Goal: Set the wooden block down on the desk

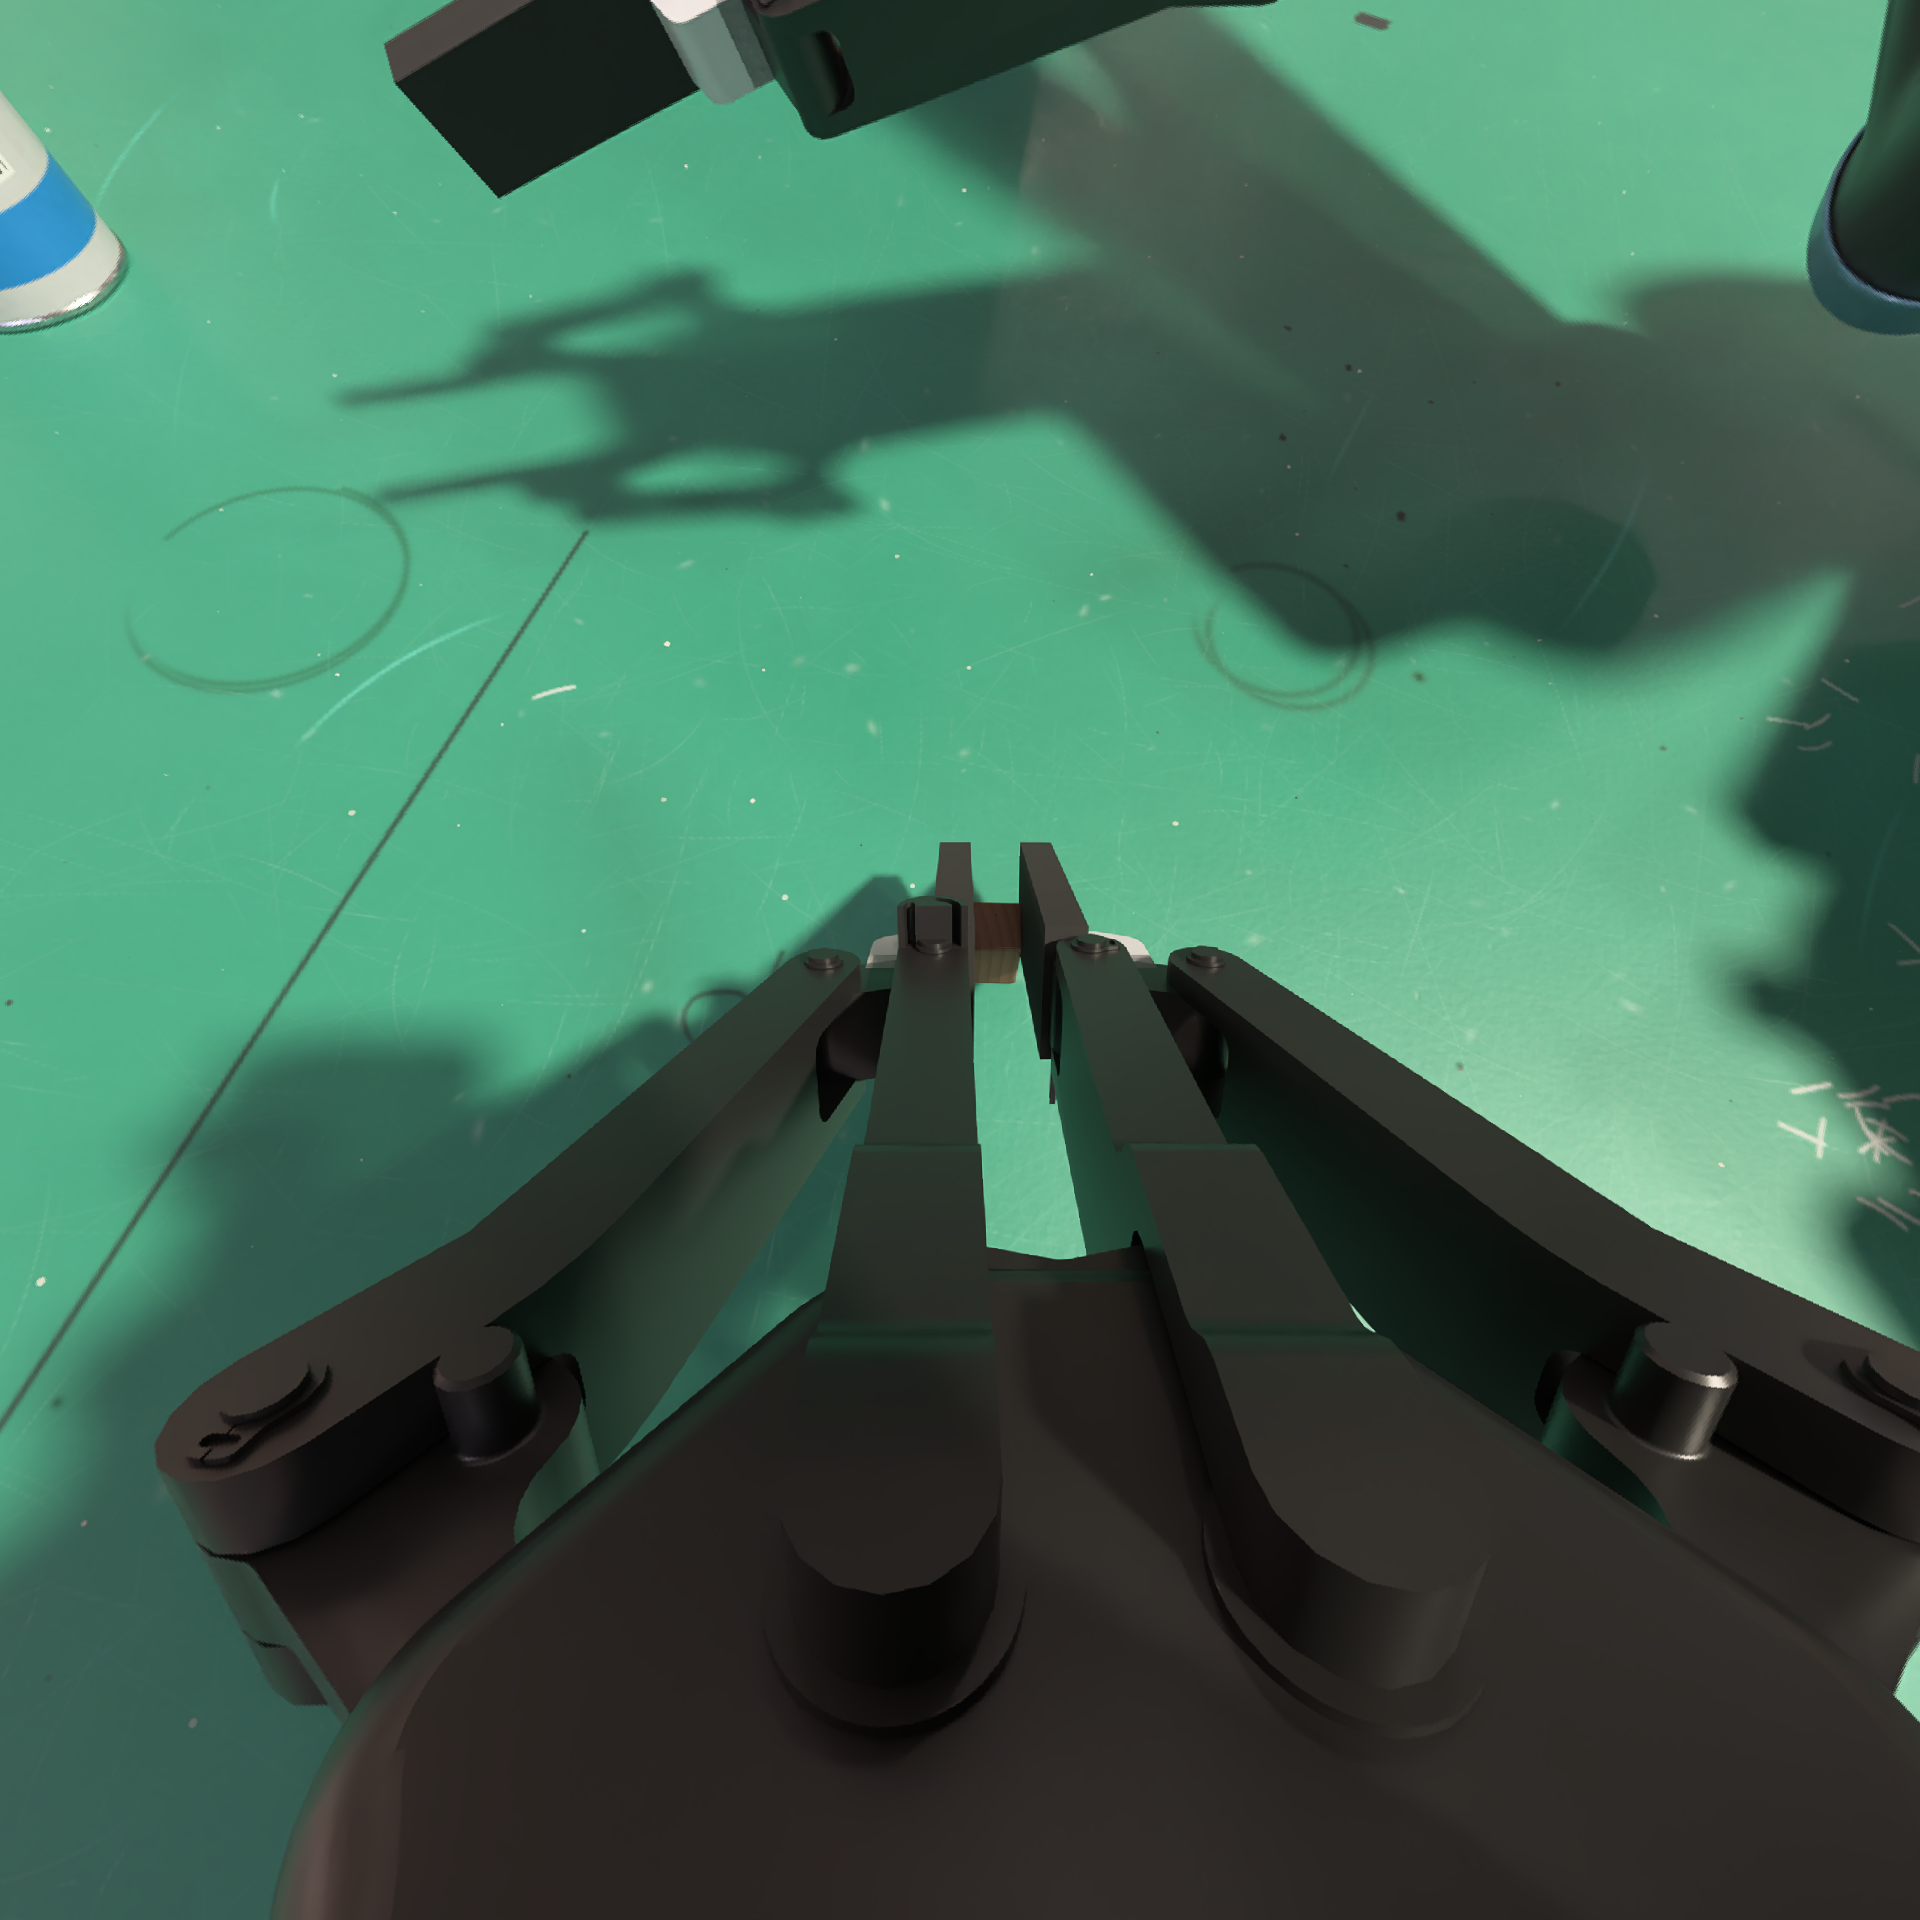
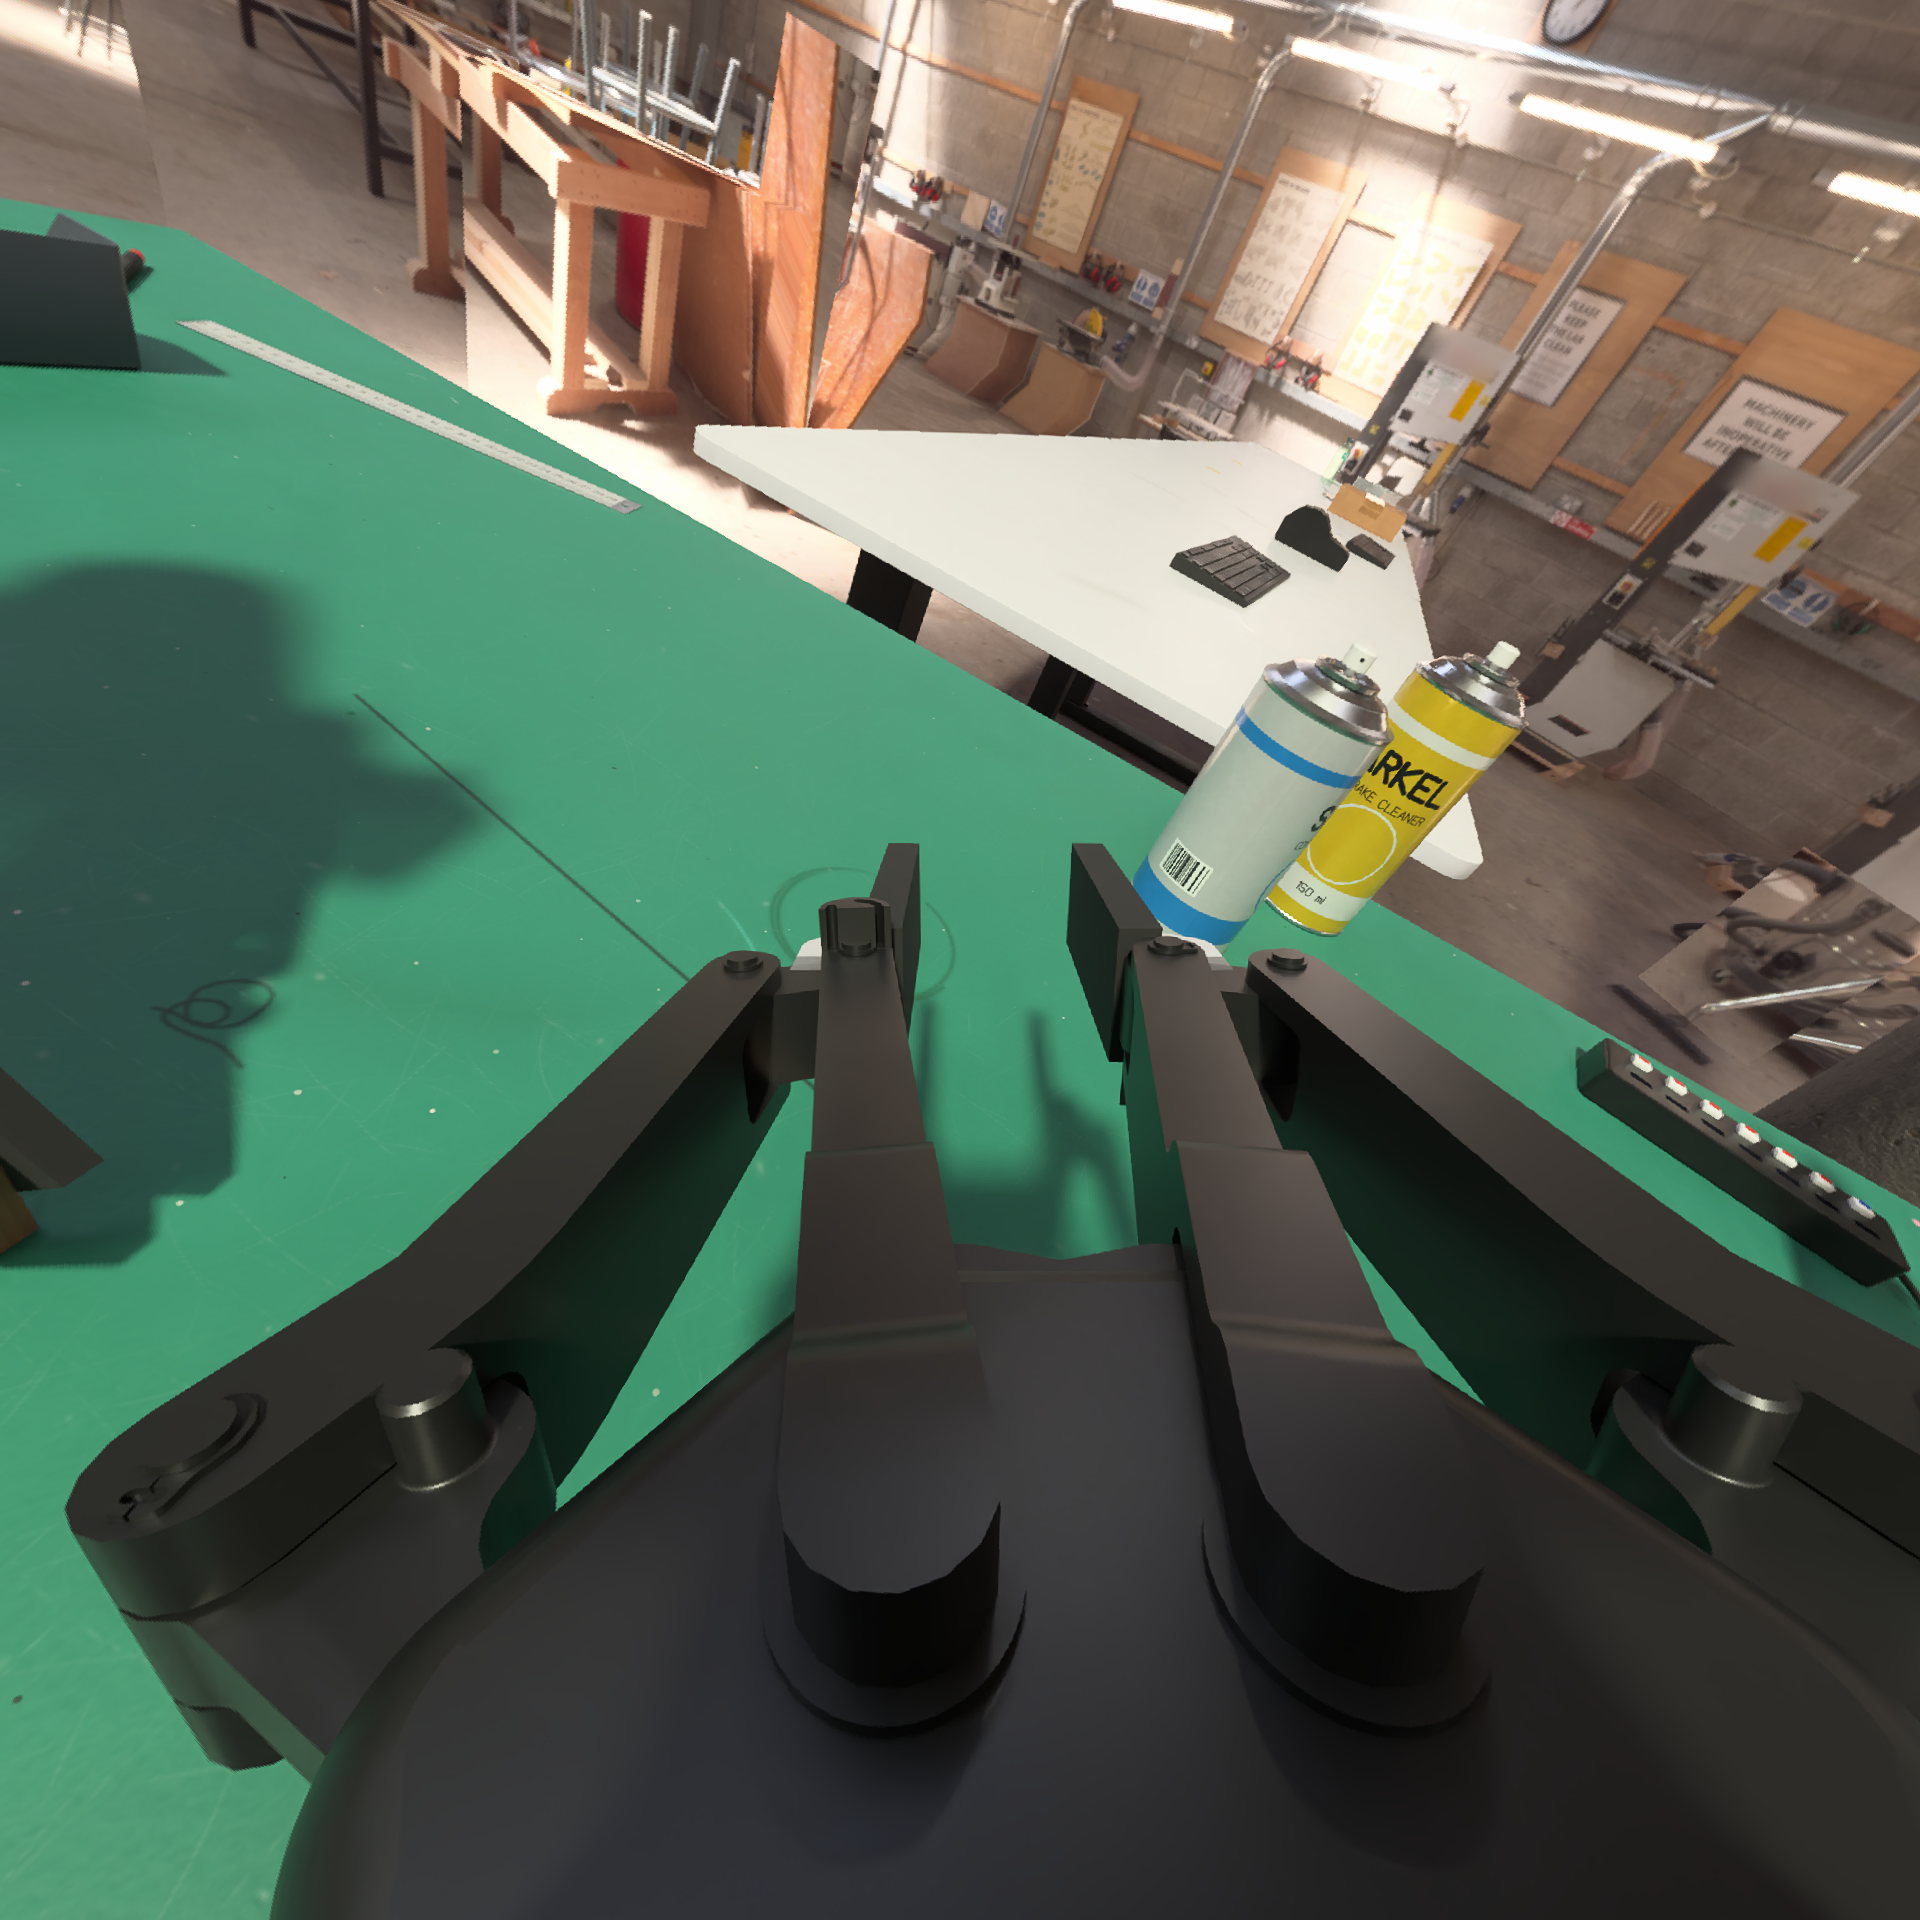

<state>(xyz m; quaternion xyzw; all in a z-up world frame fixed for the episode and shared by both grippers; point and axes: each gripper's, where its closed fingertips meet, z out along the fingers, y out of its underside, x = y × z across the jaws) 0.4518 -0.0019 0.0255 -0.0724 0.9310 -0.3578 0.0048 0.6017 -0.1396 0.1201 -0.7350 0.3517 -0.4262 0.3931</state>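
Clearly our left gripper pinches the wooden block above the desk. Released this high, it could tumble. Our right gripper hangs empty, jaws parted.

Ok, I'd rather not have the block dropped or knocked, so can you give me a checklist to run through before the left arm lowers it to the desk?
1. Grip: left gripper is shut on the wooden block, held between its pads. Ok.
2. Landing spot: the green desk ahead of the fingers is bare apart from scratches and shadows. Ok.
3. Blue-and-white spray can: far off to the side. Ok.
4. Right gripper: open, empty, aimed away toward the cans. Ok.
5. Height of the block above the desk: cannot tell.
6. Block's tilt: mostly hidden by the fingers, cannot tell.
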